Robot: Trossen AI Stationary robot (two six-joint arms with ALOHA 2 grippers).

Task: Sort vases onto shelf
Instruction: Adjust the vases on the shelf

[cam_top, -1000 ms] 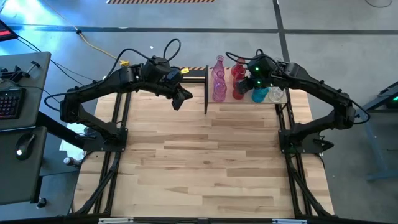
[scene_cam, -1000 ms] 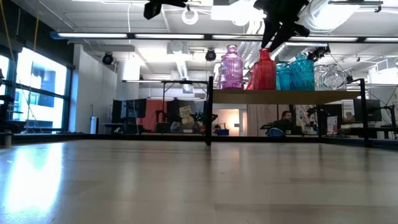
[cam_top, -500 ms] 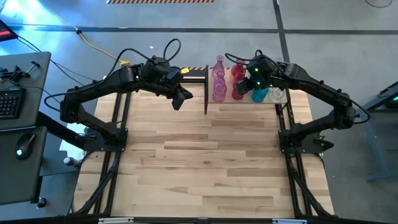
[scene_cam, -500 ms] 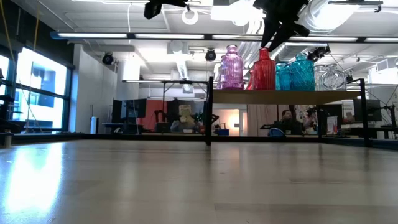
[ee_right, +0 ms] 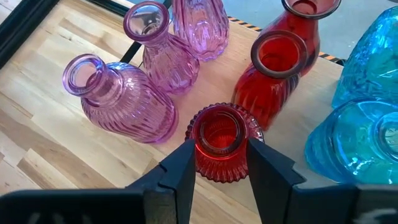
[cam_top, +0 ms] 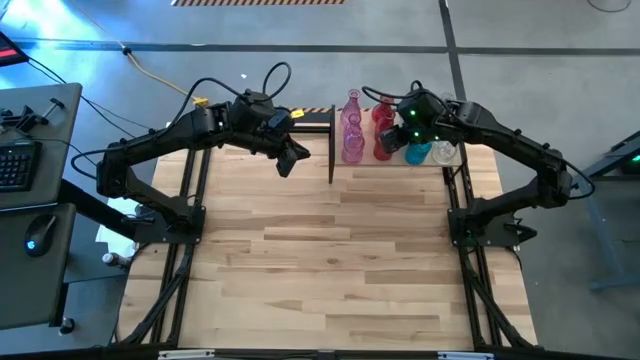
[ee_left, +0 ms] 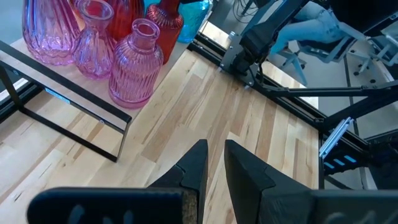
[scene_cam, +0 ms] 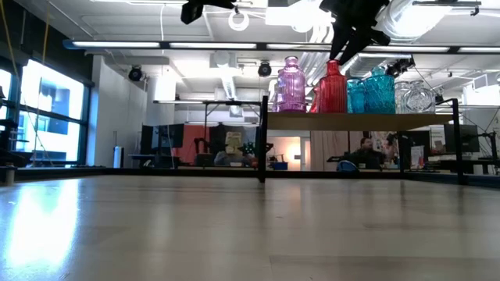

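Several glass vases stand on their bases on the shelf (cam_top: 365,163) at the table's far edge: pink ones (cam_top: 352,130), red ones (cam_top: 383,112), turquoise ones (cam_top: 418,152) and a clear one (cam_top: 445,152). My right gripper (ee_right: 219,149) is above the shelf, shut on the nearest red vase (ee_right: 219,140), which also shows in the low view (scene_cam: 332,90). My left gripper (ee_left: 216,165) hangs high over the table left of the shelf (cam_top: 288,160). It is shut with only a thin slit between its fingers and nothing in it. My right gripper pinches the red vase's ribbed neck (ee_right: 217,160), just below the open rim, between its two fingers, one on each side. The fingers slant down from above, coming from the table's right. The vase is upright with its base on the shelf board (ee_right: 56,143).
Pink vases (ee_right: 121,102) and a second red vase (ee_right: 273,74) crowd close around the held one, with turquoise vases (ee_right: 360,143) beside it. Black bars (ee_left: 68,102) edge the shelf. The planked tabletop (cam_top: 330,260) lies bare in front.
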